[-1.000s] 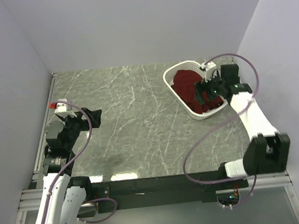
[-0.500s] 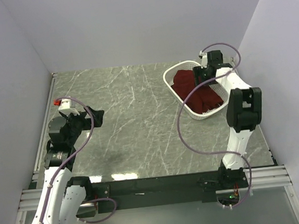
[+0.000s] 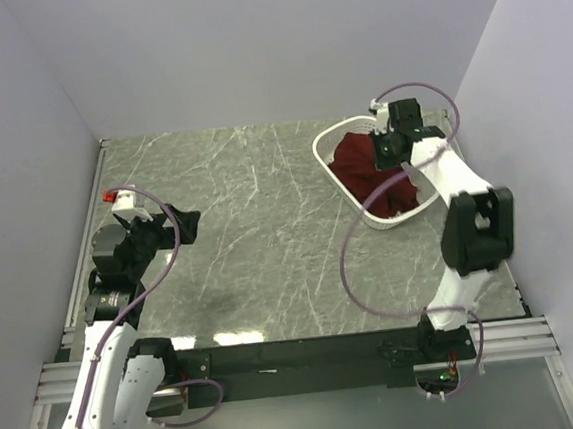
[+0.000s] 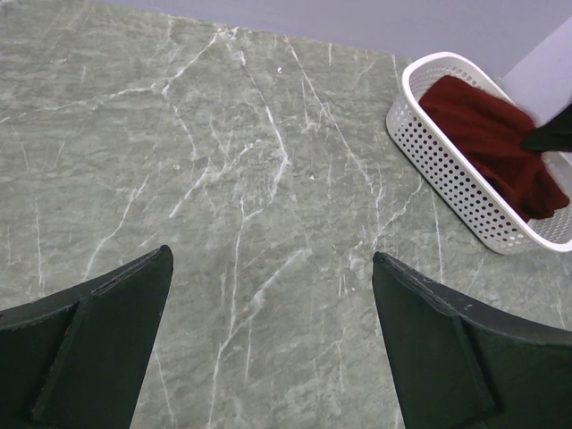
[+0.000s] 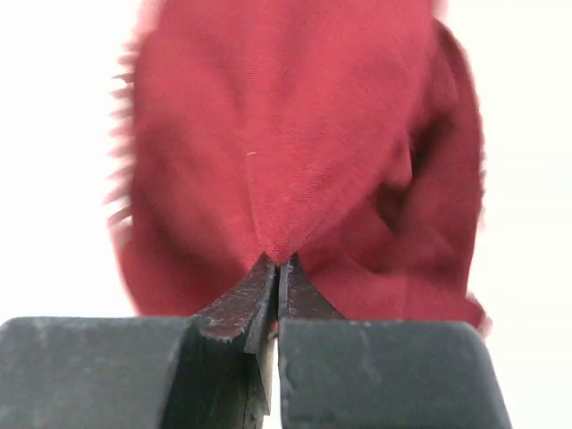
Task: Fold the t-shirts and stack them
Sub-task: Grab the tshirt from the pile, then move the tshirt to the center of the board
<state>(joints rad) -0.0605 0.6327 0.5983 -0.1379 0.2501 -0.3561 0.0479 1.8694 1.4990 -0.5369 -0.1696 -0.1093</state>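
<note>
A crumpled dark red t-shirt (image 3: 371,175) lies in a white perforated basket (image 3: 369,219) at the table's far right. My right gripper (image 3: 392,151) hangs over the basket's far end, shut on a pinched fold of the t-shirt (image 5: 295,134). In the right wrist view that cloth rises in a peak from the closed right gripper (image 5: 278,262). Over the left side of the table my left gripper (image 3: 183,224) stands open and empty. The left wrist view shows the left gripper (image 4: 271,255) with its jaws wide over bare marble, and the t-shirt (image 4: 487,134) far off in the basket (image 4: 447,179).
The table is grey-green marble (image 3: 258,237) with walls close on the left, back and right. A purple cable (image 3: 356,259) loops from the right arm over the table beside the basket. A black rail (image 3: 299,354) runs along the near edge.
The right arm swung its gripper to the basket's far end, and the jaws closed on a fold of the t-shirt. The left arm shifted slightly, then held still.
</note>
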